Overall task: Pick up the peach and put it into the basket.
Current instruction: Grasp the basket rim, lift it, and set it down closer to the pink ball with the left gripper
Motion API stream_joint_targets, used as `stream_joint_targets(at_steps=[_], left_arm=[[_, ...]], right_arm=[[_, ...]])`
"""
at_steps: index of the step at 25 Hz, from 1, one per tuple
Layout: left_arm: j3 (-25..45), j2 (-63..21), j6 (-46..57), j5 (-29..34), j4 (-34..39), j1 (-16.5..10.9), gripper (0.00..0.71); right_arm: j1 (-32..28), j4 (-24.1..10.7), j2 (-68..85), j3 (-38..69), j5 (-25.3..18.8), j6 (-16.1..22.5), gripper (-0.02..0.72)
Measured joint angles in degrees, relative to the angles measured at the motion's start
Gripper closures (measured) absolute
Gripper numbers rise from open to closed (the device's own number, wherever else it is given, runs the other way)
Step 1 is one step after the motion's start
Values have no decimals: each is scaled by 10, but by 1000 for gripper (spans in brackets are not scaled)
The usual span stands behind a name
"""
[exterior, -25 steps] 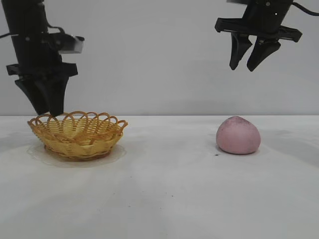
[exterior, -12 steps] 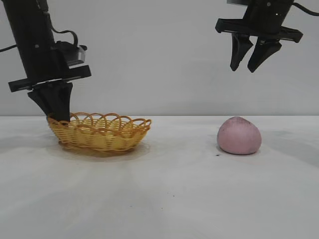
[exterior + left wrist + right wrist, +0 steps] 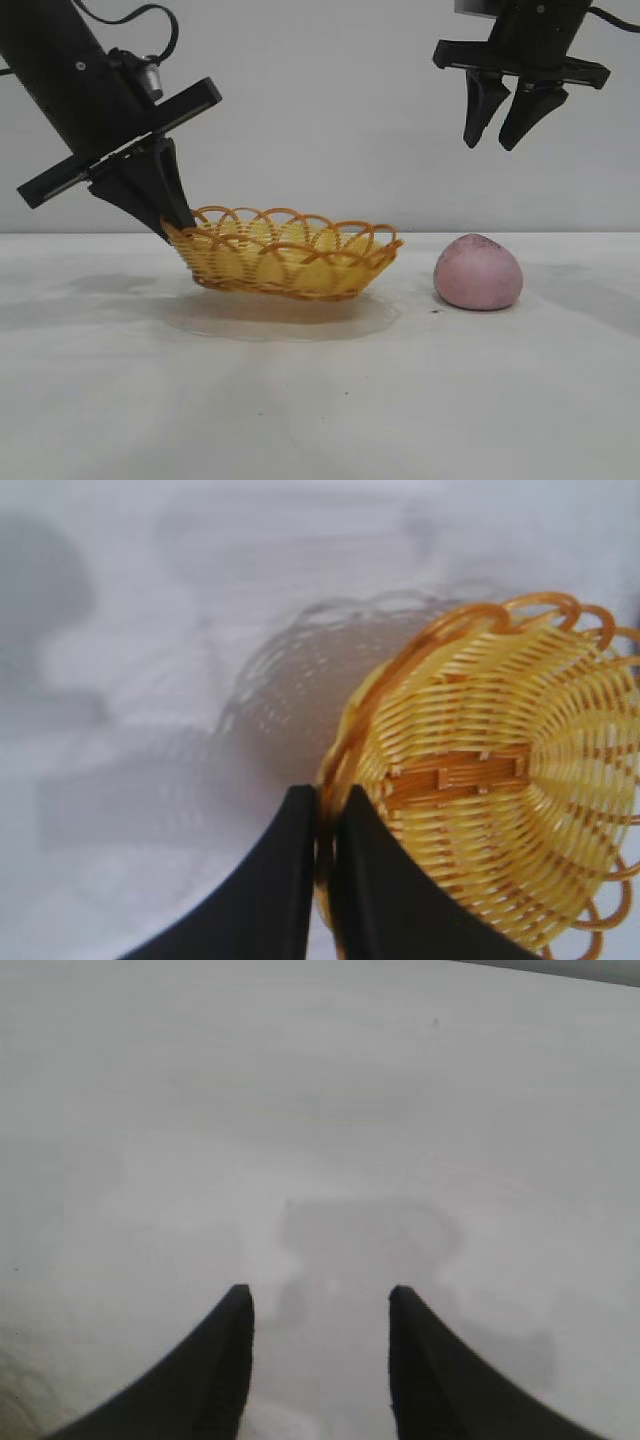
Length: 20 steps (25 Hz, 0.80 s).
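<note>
Peach (image 3: 478,272) sits on the bench's right part, directly below the right gripper (image 3: 507,125), whose fingers are spread high above it. Only the left wrist view shows the left gripper (image 3: 322,825) pinching the tilted basket's (image 3: 290,257) rim.

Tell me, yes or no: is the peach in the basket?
No, the peach sits on the table beside the basket, which the left gripper holds.

Bright, even light; soft shadows on the table (image 3: 320,400); wrist views blurred.
</note>
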State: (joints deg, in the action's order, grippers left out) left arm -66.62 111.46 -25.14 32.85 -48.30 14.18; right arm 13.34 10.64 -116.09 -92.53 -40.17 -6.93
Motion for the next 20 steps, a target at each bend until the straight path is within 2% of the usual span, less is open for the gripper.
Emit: stream_joint_targets(at_steps=[6, 12, 13, 14, 18, 20], left_arm=[[49, -3, -7, -43, -42, 12, 710], [74, -5, -9, -53, -47, 12, 710], [75, -6, -9, -54, -47, 12, 646], [77, -7, -9, -54, -47, 12, 646], [78, -19, -14, -59, -46, 12, 375], [78, -28, -15, -61, -28, 12, 282]], right_arm=[[0, 5, 0, 0, -4, -11, 390], [0, 9, 0, 0, -6, -14, 390], [0, 9, 0, 0, -6, -14, 390], [0, 10, 0, 0, -6, -15, 390], [0, 11, 0, 0, -7, -15, 390], [0, 11, 0, 0, -10, -15, 390]])
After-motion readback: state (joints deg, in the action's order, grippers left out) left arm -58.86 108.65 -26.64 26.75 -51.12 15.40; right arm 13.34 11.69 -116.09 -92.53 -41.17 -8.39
